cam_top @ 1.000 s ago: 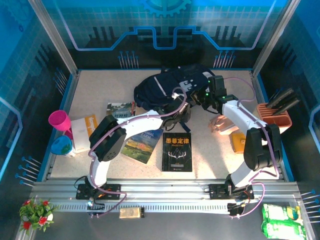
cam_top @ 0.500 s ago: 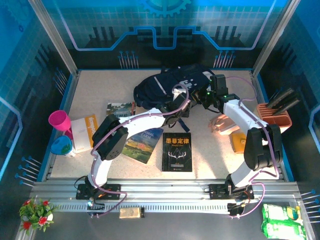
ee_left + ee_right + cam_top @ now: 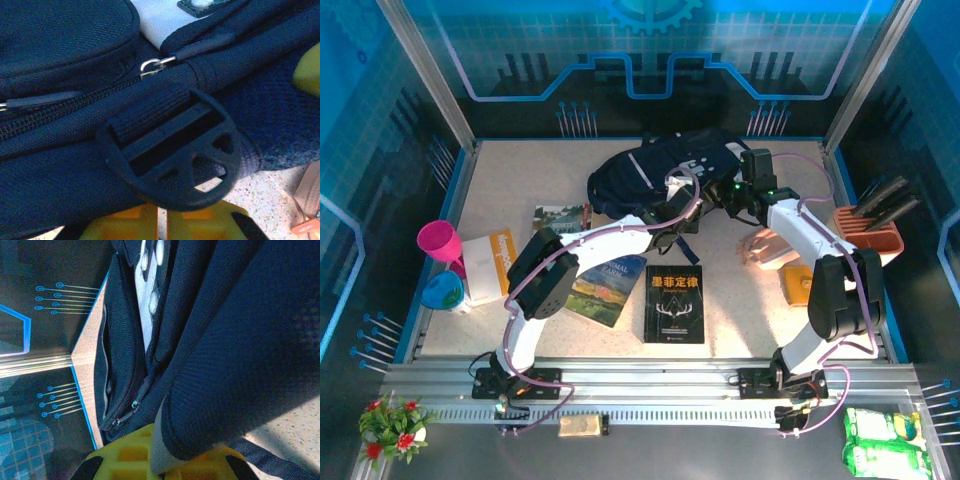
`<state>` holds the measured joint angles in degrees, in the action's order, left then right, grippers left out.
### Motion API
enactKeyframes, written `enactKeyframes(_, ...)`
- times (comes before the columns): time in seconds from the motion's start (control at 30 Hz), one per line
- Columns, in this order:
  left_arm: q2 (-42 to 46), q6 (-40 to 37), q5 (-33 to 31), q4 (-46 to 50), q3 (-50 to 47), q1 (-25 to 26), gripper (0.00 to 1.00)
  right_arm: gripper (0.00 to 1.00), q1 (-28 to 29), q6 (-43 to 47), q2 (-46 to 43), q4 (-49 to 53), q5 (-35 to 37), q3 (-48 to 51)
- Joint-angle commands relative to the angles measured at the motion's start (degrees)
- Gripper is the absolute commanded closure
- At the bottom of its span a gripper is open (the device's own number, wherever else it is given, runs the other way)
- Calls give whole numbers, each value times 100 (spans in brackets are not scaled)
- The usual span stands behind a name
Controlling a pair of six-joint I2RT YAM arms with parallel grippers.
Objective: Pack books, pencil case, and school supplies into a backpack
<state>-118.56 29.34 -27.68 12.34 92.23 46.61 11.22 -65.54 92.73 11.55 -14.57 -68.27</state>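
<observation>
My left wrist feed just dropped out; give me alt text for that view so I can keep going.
A black strap buckle threaded with webbing sits at centre, lying on the navy backpack just below a silver zipper pull. The left gripper has its yellow fingers at the bottom edge, tips hidden under the buckle; speckled table shows lower right.

Centre-back backpack [image 3: 650, 172], books [image 3: 675, 305] before it, pencil case [image 3: 770, 250] right, cup [image 3: 438, 240] far left

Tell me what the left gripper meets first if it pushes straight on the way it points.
Most likely the black strap buckle, which lies just ahead of the left gripper against the backpack. They may be touching; depth is unclear.
</observation>
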Motion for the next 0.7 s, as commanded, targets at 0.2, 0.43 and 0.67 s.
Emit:
enactKeyframes(0.2, 555, -474, 1072, 295, -361, -271, 91, 100, -153, 358, -38, 127, 136, -399)
enactKeyframes(0.43, 1186, -684, 1867, 365, -1356, -941, 93, 100, -193, 605, -3, 321, 409, -494)
enactKeyframes(0.67, 1340, -865, 2324, 119, -1872, -1382, 93, 100, -205, 604, 13, 313, 392, -512)
